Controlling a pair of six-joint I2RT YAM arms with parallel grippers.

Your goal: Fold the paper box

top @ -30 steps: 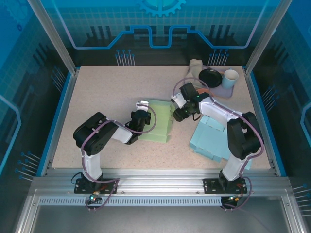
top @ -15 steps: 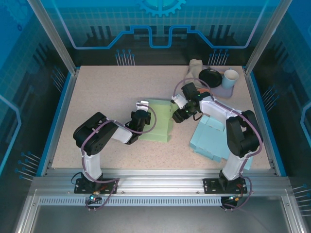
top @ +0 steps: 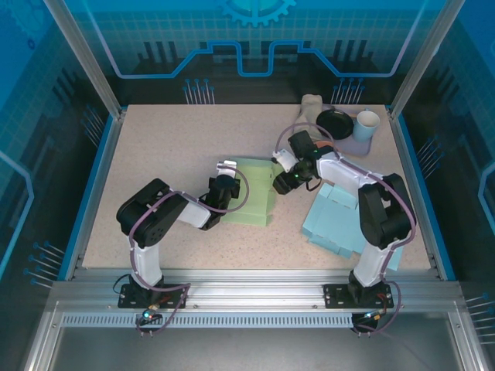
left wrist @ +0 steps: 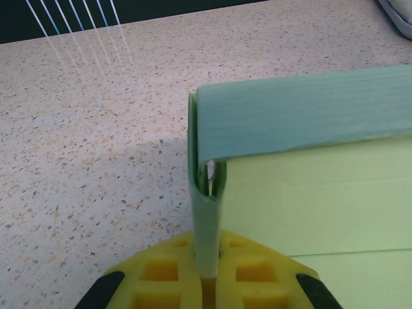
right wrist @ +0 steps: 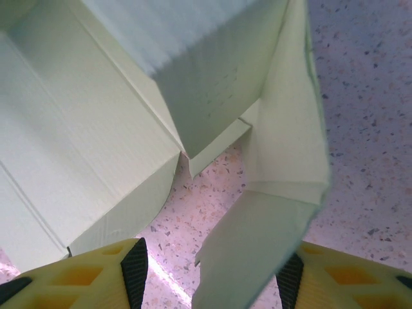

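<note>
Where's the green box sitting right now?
Top view: the green box lies mid-table, between the left gripper and right gripper, left of the blue sheets.

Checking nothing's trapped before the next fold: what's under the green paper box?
Under the raised flaps of the green paper box, bare speckled table shows in the right wrist view. Whatever lies beneath its flat panels is covered by the cardboard.
</note>
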